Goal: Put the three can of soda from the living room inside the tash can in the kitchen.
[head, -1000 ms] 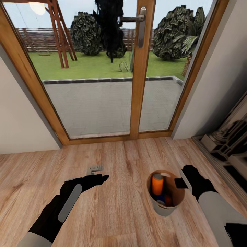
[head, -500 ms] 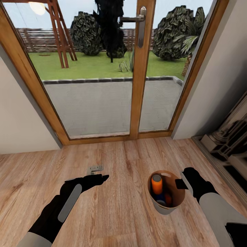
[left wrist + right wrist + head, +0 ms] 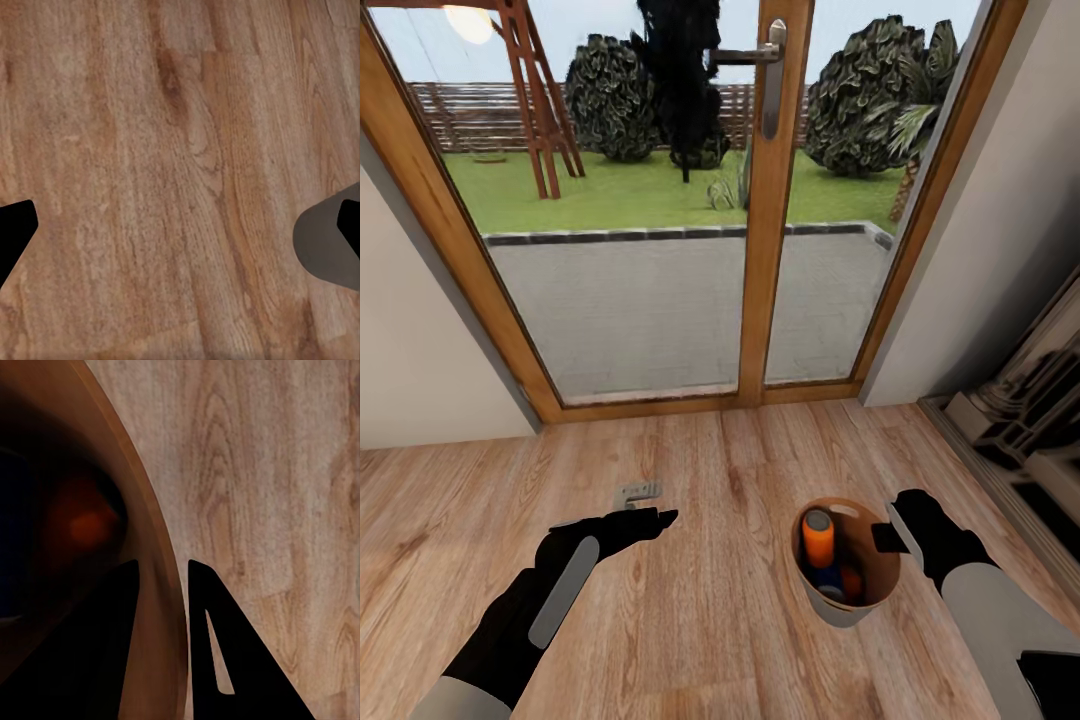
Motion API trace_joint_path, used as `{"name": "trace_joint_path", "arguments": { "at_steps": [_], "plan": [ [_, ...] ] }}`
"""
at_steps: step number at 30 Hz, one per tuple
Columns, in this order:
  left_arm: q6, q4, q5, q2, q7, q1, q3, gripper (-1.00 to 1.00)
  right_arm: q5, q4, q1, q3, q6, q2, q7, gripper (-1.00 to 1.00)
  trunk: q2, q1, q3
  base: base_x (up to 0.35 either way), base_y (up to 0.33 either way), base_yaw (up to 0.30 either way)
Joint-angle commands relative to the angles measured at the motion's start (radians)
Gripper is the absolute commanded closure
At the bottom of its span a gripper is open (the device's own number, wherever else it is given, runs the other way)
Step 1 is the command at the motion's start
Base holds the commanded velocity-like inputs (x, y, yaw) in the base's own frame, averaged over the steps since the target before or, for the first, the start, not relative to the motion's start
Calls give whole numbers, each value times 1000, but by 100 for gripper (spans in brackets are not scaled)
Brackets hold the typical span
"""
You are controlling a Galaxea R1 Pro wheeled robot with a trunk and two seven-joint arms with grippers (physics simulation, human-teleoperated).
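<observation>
The tash can (image 3: 830, 608), grey outside and coppery-brown inside, stands low over the wood floor in the head view. Inside it an orange can of soda (image 3: 819, 540) stands upright, with a dark blue can (image 3: 823, 578) and a second orange can (image 3: 850, 582) below it. My right gripper (image 3: 885, 537) is shut on the bin's rim on its right side. In the right wrist view its fingers (image 3: 225, 660) straddle the rim wall (image 3: 161, 577), and an orange can (image 3: 82, 521) glows inside. My left gripper (image 3: 655, 518) hovers open over bare floor, left of the bin, with nothing between its fingertips (image 3: 180, 232).
A wood-framed glass patio door (image 3: 760, 250) with a metal handle (image 3: 772, 70) closes the way ahead, with white walls on both sides. A small metal door stop (image 3: 636, 492) sits on the floor near my left gripper. Dark furniture (image 3: 1020, 400) lines the right wall.
The tash can and my right gripper have shifted very slightly to the right and settled a little lower. The left arm has not moved.
</observation>
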Motion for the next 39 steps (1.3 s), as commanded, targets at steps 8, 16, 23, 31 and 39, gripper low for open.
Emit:
{"name": "trace_joint_path", "arguments": {
  "at_steps": [8, 16, 23, 31, 39],
  "plan": [
    [0, 0, 1, 0, 0, 0, 1, -100, -8, 1, 1, -1, -1, -2, 3, 100, 0, 0, 0, 0, 0, 0],
    [0, -4, 3, 0, 0, 0, 3, -100, -8, 0, 1, -1, -1, -2, 4, 100, 0, 0, 0, 0, 0, 0],
    [0, -6, 3, 0, 0, 0, 3, -100, -8, 0, 2, -1, -2, -2, 5, 100, 0, 0, 0, 0, 0, 0],
    [0, -9, 3, 0, -1, 0, 2, -100, -9, 0, 2, -1, -2, -2, 6, 100, 0, 0, 0, 0, 0, 0],
    [3, -13, 3, 0, -3, 0, 3, -100, -9, 0, 2, -1, -2, -2, 6, 100, 0, 0, 0, 0, 0, 0]
  ]
}}
